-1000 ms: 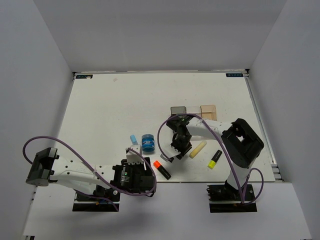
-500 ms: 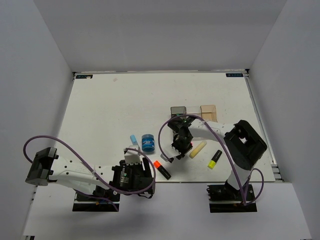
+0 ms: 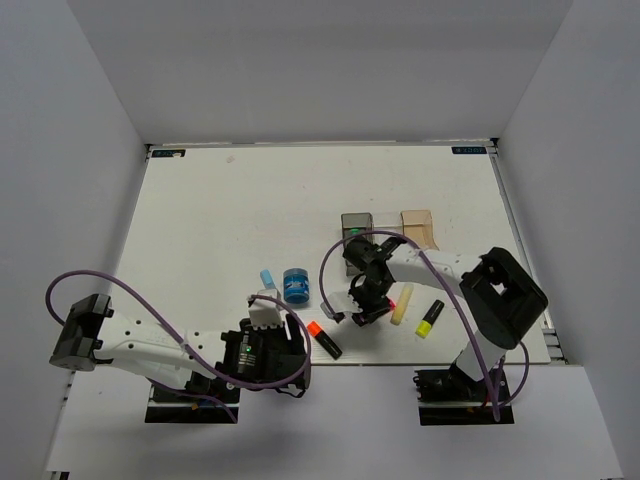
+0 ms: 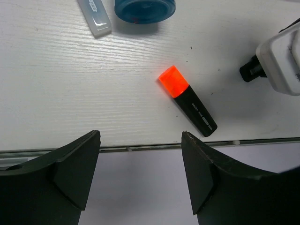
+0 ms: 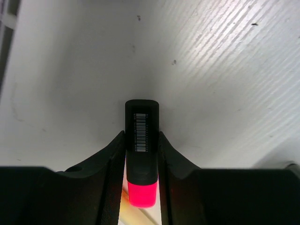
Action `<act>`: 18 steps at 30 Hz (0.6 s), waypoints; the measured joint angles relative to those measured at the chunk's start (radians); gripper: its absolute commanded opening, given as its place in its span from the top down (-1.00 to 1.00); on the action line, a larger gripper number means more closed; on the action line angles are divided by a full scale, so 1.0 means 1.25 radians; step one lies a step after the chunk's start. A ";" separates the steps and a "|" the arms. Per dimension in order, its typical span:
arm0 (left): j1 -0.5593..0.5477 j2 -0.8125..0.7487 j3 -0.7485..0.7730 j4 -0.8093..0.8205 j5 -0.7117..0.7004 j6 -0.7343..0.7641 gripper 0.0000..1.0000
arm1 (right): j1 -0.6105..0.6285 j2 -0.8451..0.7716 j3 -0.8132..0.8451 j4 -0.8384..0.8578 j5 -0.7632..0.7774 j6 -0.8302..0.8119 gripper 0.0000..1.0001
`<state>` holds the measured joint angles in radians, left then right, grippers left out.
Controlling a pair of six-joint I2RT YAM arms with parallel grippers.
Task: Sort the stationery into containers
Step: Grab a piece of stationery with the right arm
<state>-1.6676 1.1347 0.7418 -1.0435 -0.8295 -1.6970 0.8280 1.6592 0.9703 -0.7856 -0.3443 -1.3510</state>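
Right end effector (image 3: pixel 368 303) shifted nearer the bases, clenched on pink highlighter (image 5: pixel 141 154). Left end effector (image 4: pixel 140 140) released, left of orange highlighter (image 4: pixel 187 101).

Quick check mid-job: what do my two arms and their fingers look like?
The left arm and right arm are white links with black joint housings, each with a looping purple cable. The fingers are black, curved and wedge-shaped.
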 measured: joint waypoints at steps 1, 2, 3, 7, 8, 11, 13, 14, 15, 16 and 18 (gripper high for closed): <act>0.000 0.000 0.003 0.000 -0.001 0.002 -0.60 | 0.000 -0.004 -0.003 -0.002 -0.004 0.019 1.00; 0.000 0.000 0.006 0.000 -0.002 0.005 -0.60 | 0.000 -0.009 -0.008 -0.005 -0.009 0.041 1.00; 0.000 0.000 0.008 0.000 -0.002 0.005 -0.60 | 0.000 -0.016 -0.011 -0.007 -0.013 0.058 1.00; -0.001 0.000 0.013 0.001 -0.005 0.011 -0.60 | 0.000 -0.061 -0.016 -0.005 -0.016 0.136 1.00; -0.001 0.000 0.014 0.000 -0.005 0.014 -0.60 | 0.000 -0.072 -0.016 -0.002 -0.015 0.152 1.00; -0.001 0.000 0.018 0.001 -0.005 0.019 -0.60 | -0.002 -0.100 -0.016 0.014 -0.005 0.214 1.00; -0.001 0.000 0.022 0.001 -0.006 0.023 -0.60 | -0.004 -0.113 -0.012 0.031 0.012 0.261 1.00; -0.001 0.000 0.023 0.001 -0.006 0.024 -0.60 | -0.005 -0.117 -0.006 0.040 0.026 0.286 1.00; -0.002 0.000 0.025 0.001 -0.007 0.026 -0.60 | -0.009 -0.120 0.003 0.047 0.037 0.311 1.00; -0.002 0.000 0.027 0.001 -0.008 0.027 -0.60 | -0.013 -0.124 0.013 0.059 0.049 0.336 1.00; -0.002 0.001 0.031 0.001 -0.010 0.031 -0.58 | -0.022 -0.135 0.032 0.090 0.074 0.384 1.00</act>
<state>-1.6699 1.1362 0.7803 -1.0424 -0.8425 -1.6588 0.8005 1.4906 1.0107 -0.6727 -0.2516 -0.8715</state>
